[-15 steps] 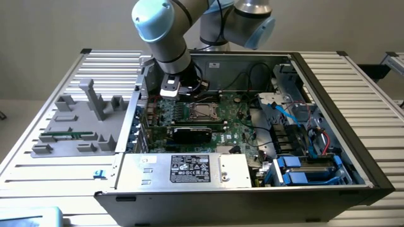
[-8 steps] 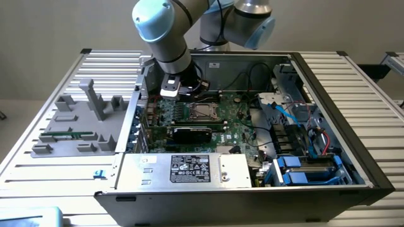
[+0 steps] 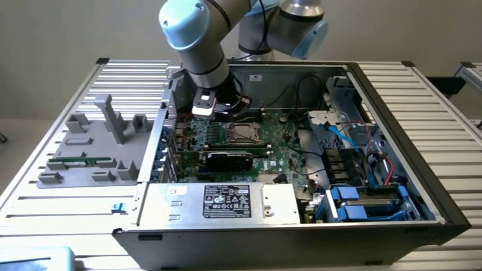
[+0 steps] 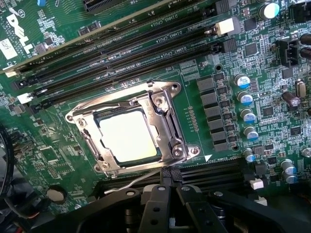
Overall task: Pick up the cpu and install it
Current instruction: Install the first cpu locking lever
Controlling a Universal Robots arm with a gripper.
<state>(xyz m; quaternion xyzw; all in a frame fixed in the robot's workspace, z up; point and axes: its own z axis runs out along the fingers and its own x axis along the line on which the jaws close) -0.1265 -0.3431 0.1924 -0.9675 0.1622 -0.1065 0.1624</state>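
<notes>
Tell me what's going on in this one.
A robot arm is working inside an open computer case. The cpu already lies in the socket on the motherboard, framed by its metal bracket. The tool is shut with nothing visible in it, hovering close beside that socket.

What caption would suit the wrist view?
Shut gripper poised beside the metal socket frame, with the cpu lying inside it.
</notes>
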